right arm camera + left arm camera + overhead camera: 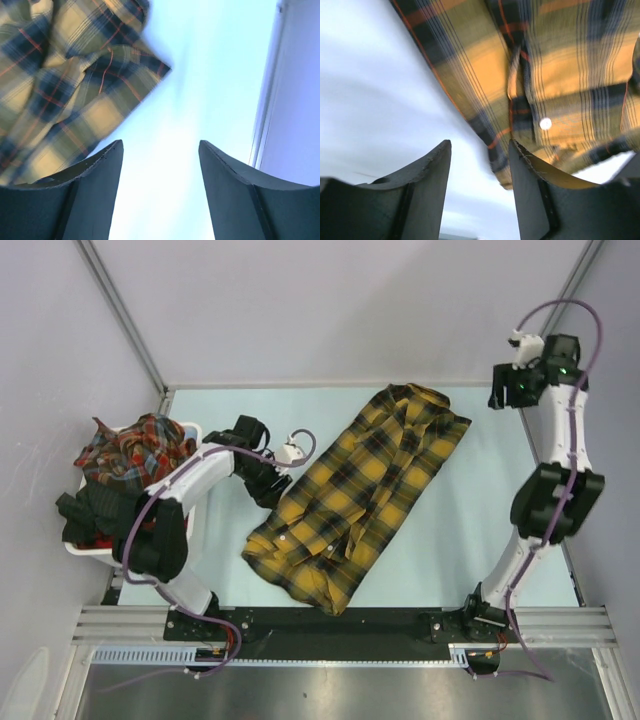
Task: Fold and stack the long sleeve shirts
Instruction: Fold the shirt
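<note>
Table point(480, 510) takes up most of the overhead view, and the yellow shirt point(355, 495) lies across its middle, long axis slanting from lower centre to upper right. At the left edge of the frame a white basket point(196, 525) holds the red plaid shirts point(135, 450).

The left claw point(270, 485) is plainly the nearer one. It sits just beside the shirt's left edge, spread and empty, and in its own view the cloth's edge lies above and right of the right finger point(535, 195).

The right claw point(505, 395) hangs at the upper right, well apart from the cloth, also spread with nothing in it.

I cannot see how the sleeves are tucked. The left wrist view is blurred, though a small button point(545, 123) shows.
</note>
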`<state>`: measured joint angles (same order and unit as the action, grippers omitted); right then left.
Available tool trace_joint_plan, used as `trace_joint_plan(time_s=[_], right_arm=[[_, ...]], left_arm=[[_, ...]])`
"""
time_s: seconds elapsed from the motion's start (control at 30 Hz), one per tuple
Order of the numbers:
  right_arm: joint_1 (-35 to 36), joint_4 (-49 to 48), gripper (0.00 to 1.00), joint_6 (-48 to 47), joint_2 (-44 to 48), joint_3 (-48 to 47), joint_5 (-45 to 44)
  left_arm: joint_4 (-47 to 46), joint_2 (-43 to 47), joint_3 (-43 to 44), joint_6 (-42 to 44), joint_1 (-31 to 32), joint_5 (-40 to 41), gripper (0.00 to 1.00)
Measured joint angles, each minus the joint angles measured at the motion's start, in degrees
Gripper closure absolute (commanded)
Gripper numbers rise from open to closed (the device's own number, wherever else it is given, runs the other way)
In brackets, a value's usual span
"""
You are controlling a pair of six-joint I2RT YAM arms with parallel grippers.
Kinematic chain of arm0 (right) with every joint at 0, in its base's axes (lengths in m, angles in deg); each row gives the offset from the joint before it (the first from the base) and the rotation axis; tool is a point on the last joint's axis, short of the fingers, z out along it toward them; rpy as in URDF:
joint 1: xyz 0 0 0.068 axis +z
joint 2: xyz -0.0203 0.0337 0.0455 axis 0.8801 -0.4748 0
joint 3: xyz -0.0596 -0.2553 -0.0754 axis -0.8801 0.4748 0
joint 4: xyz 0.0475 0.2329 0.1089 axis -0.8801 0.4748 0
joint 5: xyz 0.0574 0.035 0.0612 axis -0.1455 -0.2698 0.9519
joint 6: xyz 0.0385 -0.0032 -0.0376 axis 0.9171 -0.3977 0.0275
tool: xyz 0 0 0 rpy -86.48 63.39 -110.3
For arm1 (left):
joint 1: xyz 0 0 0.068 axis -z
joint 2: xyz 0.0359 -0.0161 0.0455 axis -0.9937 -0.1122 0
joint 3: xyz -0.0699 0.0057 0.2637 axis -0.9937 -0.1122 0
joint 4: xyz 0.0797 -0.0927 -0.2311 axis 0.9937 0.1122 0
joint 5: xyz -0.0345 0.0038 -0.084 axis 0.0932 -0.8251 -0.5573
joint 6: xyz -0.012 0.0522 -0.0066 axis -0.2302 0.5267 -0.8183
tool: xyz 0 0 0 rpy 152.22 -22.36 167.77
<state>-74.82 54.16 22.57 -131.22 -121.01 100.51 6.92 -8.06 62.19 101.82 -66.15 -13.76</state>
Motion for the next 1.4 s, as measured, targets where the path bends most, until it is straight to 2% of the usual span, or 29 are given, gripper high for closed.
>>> trace_joint_plan(time_s=[0.1,0.17,0.37,0.5,0.63,0.67,0.7,0.73,0.87,1.07,1.13,1.27,1.4], right_arm=[[-3.2,-1.3,0.39,4.1,8.7,11.2,4.9],[-2.5,-1.1,0.42,6.1,11.3,18.3,8.4],[2.2,-4.5,0.47,14.7,7.6,38.4,18.0],[5.2,-7.6,0.48,21.0,3.9,45.0,21.4],[7.6,-11.5,0.57,26.3,1.6,45.5,24.9],[8.0,-12.5,0.73,27.0,1.1,45.5,25.6],[8.4,-13.2,0.83,27.8,0.4,45.3,26.3],[8.7,-13.8,0.99,28.4,-0.3,45.0,26.7],[8.5,-12.6,1.00,29.2,-4.3,42.1,28.2],[5.2,-3.1,1.00,21.8,-8.6,32.2,24.2],[3.5,-0.8,0.94,19.1,-10.2,28.3,22.4],[2.0,1.6,0.93,15.9,-10.3,27.0,20.0],[1.7,3.1,0.97,14.3,-10.4,25.8,18.1]], left_arm=[[-3.1,2.8,0.0,0.5,1.9,1.0,0.44],[-4.2,3.1,0.0,0.6,2.8,1.1,0.43],[-6.8,4.0,-4.3,2.5,4.3,1.9,0.43],[-6.9,4.9,-5.8,2.5,5.7,2.9,0.43],[-7.8,6.6,-6.8,2.4,5.8,3.9,0.44],[-8.0,7.0,-7.1,2.4,5.8,3.9,0.44],[-8.1,7.2,-7.5,2.4,5.8,3.9,0.44],[-8.2,7.3,-7.8,2.4,5.8,3.9,0.44],[-8.2,7.3,-8.9,2.0,5.8,4.2,0.45],[-8.4,7.3,-9.4,1.4,6.5,5.1,0.46],[-9.0,7.3,-9.5,0.5,8.0,5.3,0.45],[-10.9,6.1,-9.5,-1.9,12.1,5.3,0.44],[-12.6,1.9,-9.4,-5.4,14.1,4.1,0.43]])
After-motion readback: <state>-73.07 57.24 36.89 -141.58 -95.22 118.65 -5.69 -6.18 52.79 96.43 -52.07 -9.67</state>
